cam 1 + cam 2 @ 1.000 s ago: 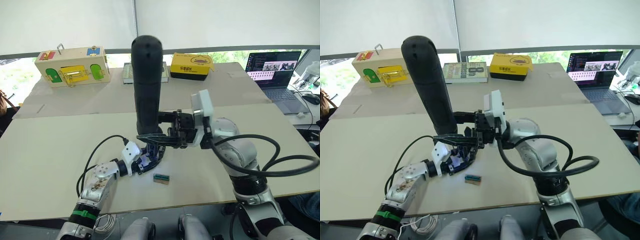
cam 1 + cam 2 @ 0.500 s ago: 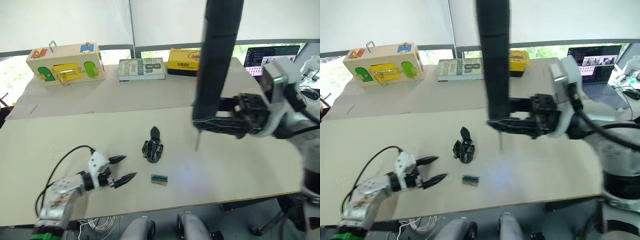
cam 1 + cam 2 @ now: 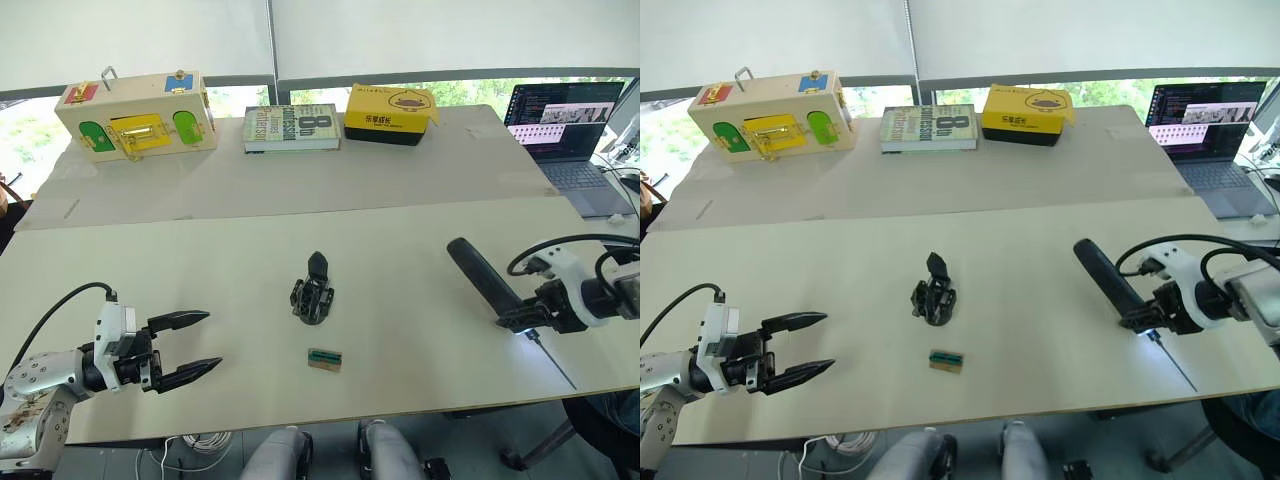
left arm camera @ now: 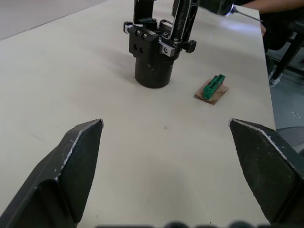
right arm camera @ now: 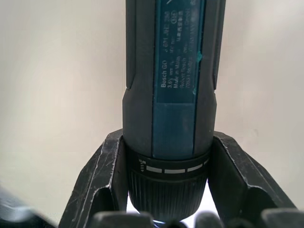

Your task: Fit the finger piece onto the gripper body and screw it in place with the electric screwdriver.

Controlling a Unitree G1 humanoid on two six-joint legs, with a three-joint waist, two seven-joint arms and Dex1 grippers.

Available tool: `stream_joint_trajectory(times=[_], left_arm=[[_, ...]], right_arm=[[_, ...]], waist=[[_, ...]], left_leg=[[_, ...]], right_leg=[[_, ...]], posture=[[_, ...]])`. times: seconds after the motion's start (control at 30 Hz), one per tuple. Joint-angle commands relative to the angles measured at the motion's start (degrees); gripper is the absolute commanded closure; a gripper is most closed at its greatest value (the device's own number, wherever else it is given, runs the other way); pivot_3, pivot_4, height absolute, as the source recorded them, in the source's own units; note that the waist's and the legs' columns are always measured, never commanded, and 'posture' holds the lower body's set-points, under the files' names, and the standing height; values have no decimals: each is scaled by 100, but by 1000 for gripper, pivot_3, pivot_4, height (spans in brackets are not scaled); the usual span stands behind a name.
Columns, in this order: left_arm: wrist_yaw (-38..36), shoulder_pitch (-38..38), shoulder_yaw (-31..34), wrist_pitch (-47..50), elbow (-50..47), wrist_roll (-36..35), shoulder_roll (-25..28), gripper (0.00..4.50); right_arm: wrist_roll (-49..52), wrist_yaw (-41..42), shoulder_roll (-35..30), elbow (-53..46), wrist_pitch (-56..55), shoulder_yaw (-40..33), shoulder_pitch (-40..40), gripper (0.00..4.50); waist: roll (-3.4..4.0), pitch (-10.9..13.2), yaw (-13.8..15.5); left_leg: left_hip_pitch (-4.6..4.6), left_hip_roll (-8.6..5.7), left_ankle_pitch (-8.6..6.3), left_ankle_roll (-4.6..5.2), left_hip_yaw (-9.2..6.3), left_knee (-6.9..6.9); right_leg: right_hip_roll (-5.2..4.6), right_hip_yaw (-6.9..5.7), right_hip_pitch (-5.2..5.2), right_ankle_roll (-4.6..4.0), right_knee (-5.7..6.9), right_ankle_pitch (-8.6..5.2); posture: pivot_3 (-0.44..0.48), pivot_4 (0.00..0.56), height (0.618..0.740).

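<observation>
The gripper body [image 3: 311, 301] stands in the middle of the table, with the pointed finger piece [image 3: 317, 265] upright on top of it. Both are free of my grippers. My left gripper [image 3: 185, 346] is open at the front left, well apart from them, with the body [image 4: 152, 52] ahead of its fingers [image 4: 71, 166]. At the right, my right gripper [image 3: 520, 318] is shut on the electric screwdriver [image 3: 484, 279]. The tool lies low and slanted, with its rounded end toward the back left. Its thin bit [image 3: 552, 361] points at the front edge and a light glows at the tip.
A small green-and-tan piece [image 3: 322, 358] lies just in front of the gripper body. At the back are a wooden latch box [image 3: 135, 122], a book [image 3: 292, 129] and a yellow box [image 3: 390, 113]. A laptop [image 3: 565, 130] sits at the far right, and the table's front edge is near both grippers.
My right arm swung the screwdriver from upright over the middle down to the right. My left gripper let go of the gripper body and drew back to the front left.
</observation>
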Motion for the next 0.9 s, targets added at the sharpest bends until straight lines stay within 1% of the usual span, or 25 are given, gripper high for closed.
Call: stream_joint_trajectory(times=[0.03, 0.2, 0.37, 0.43, 0.57, 0.6, 0.67, 0.73, 0.8, 0.83, 0.87, 0.9], left_arm=[[52, -126, 105, -53, -41, 17, 1, 23], [142, -132, -56, 192, -217, 35, 11, 23], [239, -234, -110, 293, -296, 61, 30, 23], [272, -229, -104, 341, -361, 64, 52, 0], [387, -199, 36, 268, -359, 184, 81, 0], [462, -196, 83, 247, -344, 229, 74, 0], [683, -179, 148, 294, -311, 366, 91, 0], [843, -157, 208, 286, -302, 438, 72, 0], [1164, -112, 324, 238, -244, 655, 54, 0], [1311, -75, 391, 238, -212, 740, 49, 0], [1421, -44, 453, 199, -154, 828, 47, 0], [1504, -5, 507, 144, -89, 923, 61, 0]], right_arm=[[-592, 248, 123, 376, -290, 117, -507, 2580], [-1132, 500, 556, 1011, -364, 404, -856, 2580], [-1522, 702, 907, 1472, -518, 465, -1056, 2580], [-1644, 816, 955, 1598, -605, 461, -1103, 1543], [-1711, 1171, 866, 1612, -659, 357, -1128, 204], [-1704, 1222, 805, 1580, -692, 283, -1125, 31], [-1622, 1381, 608, 1429, -801, 72, -1095, 31], [-1533, 1476, 412, 1261, -960, -172, -1044, 31], [-1392, 1601, 161, 1052, -1329, -568, -944, 31], [-1268, 1638, 115, 965, -1767, -882, -857, 31], [-1165, 1747, 49, 838, -2522, -1201, -677, 31], [-971, 2032, 34, 674, -3396, -1572, -439, 31]], waist=[[6, 4, -7], [2, 6, 11], [-33, 8, -11], [-37, 10, -19], [-38, 11, -14], [-38, 11, -11], [-35, 13, -1], [-16, 25, 12], [-1, 33, 29], [0, 33, 25], [0, 33, 22], [0, 33, 21]], left_leg=[[0, 0, 0, 0, 0, 0], [7, 2, -6, -22, -4, 6], [22, 4, -12, -29, -15, 40], [30, 3, -13, -31, -14, 54], [28, 5, -13, -32, -14, 90], [29, 4, -12, -34, -13, 93], [26, 4, -10, -38, -11, 98], [23, 3, -8, -40, -9, 98], [18, 3, -7, -41, -9, 97], [15, 4, -7, -41, -10, 95], [15, 5, -7, -41, -11, 93], [16, 6, -7, -41, -12, 91]], right_leg=[[1, 0, -1, -1, 3, 1], [3, -8, 6, -4, 12, 4], [8, -19, 37, 0, 19, 8], [8, -21, 48, 8, 21, 17], [15, -21, 55, 21, 27, 29], [15, -21, 57, 24, 27, 32], [15, -21, 55, 33, 28, 36], [15, -19, 50, 28, 31, 41], [16, -21, 43, 21, 31, 45], [18, -22, 38, 17, 31, 45], [20, -22, 38, 16, 31, 46], [22, -21, 38, 16, 30, 46]], posture=[[0, 150, 740], [0, 150, 740], [0, 150, 740], [0, 150, 740], [0, 150, 740], [0, 150, 740], [0, 150, 740], [0, 150, 740], [0, 150, 740], [0, 150, 740], [0, 150, 740], [0, 150, 740]])
